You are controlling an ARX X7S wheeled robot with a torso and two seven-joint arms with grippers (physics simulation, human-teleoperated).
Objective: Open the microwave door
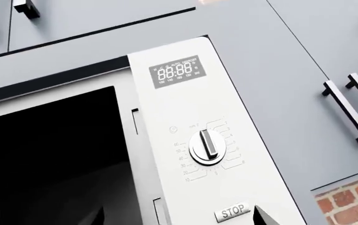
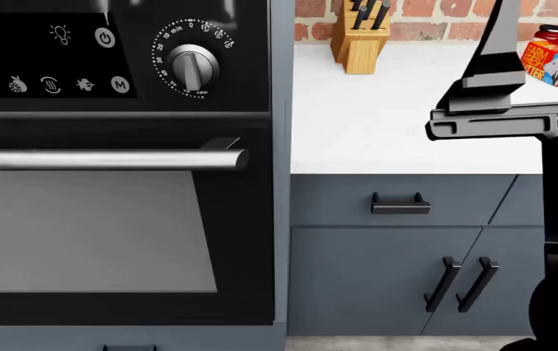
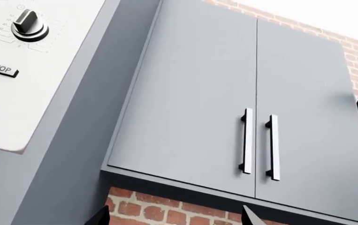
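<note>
Microwave (image 1: 185, 136) control panel seen close from the left wrist.
Left end effector: state cannot be told; right end effector (image 3: 175, 216) fingertips stand apart below grey wall cabinets (image 3: 229, 98).

An oven (image 2: 112, 212) with a long bar handle (image 2: 103, 159) and a round dial (image 2: 194, 67) fills the left of the head view. Upper centre, a knife block (image 2: 360, 40) stands on the white counter (image 2: 376, 124) against the brick wall (image 2: 425, 14). A red-lidded jar (image 2: 549, 34) and a carton (image 2: 553, 62) sit touching at upper right. Grey cabinets (image 2: 396, 270) lie below.
</note>
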